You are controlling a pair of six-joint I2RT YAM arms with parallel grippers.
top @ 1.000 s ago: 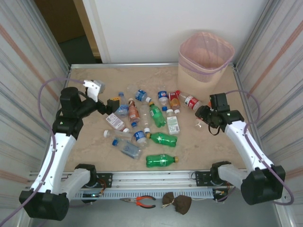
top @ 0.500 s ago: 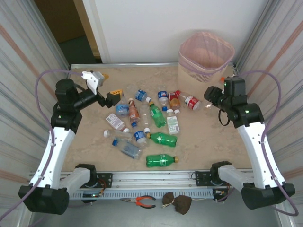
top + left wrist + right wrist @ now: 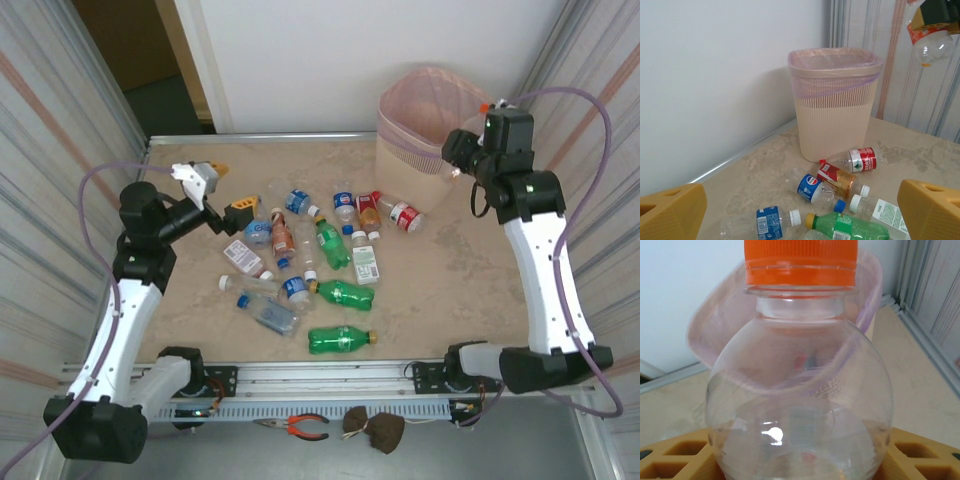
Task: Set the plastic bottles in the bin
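Observation:
My right gripper (image 3: 462, 152) is raised beside the near right rim of the pale pink bin (image 3: 420, 125) and is shut on a clear plastic bottle (image 3: 800, 405) with an orange cap. The cap points toward the bin (image 3: 715, 325). In the left wrist view the held bottle (image 3: 929, 40) shows a red label and hangs above and to the right of the bin (image 3: 835, 105). Several plastic bottles (image 3: 330, 270) lie on the table's middle, among them a green one (image 3: 340, 340) and a red-labelled one (image 3: 402, 214). My left gripper (image 3: 225, 195) hovers open left of them, holding nothing.
Corrugated walls close in both sides of the table (image 3: 440, 290). The bin stands in the back right corner against the white wall. Red-handled pliers (image 3: 300, 427) lie below the front rail. A Pepsi bottle (image 3: 815, 187) and a brown bottle (image 3: 840, 179) lie near the bin's foot.
My right arm lifted the orange-capped bottle from the table and carried it back and up to the bin's rim. My left arm rose a little, still open.

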